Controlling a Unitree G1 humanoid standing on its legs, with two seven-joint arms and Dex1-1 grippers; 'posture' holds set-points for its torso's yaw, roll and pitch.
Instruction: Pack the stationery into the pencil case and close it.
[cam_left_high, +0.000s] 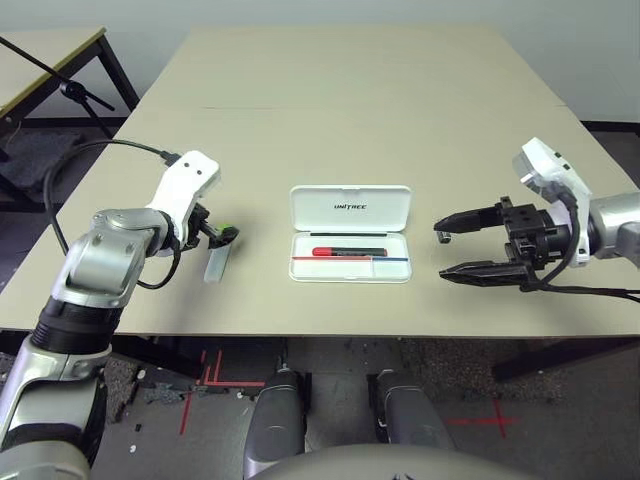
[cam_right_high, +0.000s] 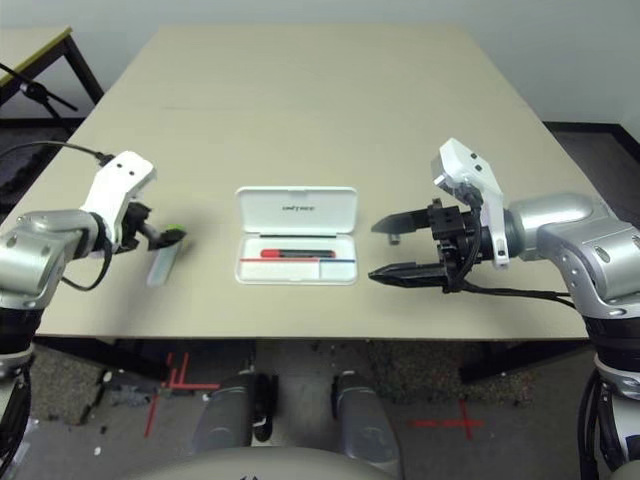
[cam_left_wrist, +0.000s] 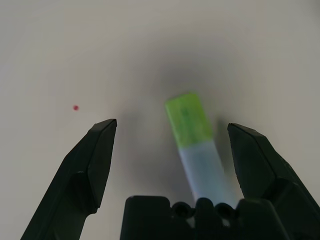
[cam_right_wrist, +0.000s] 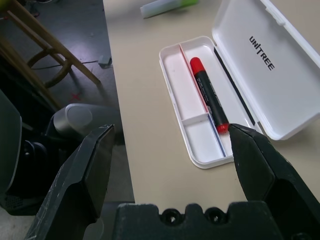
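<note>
The tan tabletop (cam_left_high: 350, 110) carries the white pencil case (cam_left_high: 350, 234) in the middle, lying open with its lid flat toward the far side; the red marker with the black middle (cam_left_high: 350, 251) already lies in the long compartment of the tray. Out to the robot's right the right claw (cam_left_high: 442, 251) hangs above the tabletop, well apart from the case, pointed toward it, its jaws spread and nothing in them. To the left of the case the left claw (cam_left_high: 226, 238) is tilted down over the pale green-and-white flat bar (cam_left_high: 217, 263), which lies flat on the tabletop; in the left wrist view the bar sits between the spread fingers (cam_left_wrist: 95, 165), nearer one than the other, and is not gripped. The step in hand looks to be picking up that bar. Next the claw likely needs to come lower, centre on the bar, and close across its narrow width before carrying it to the tray.
</note>
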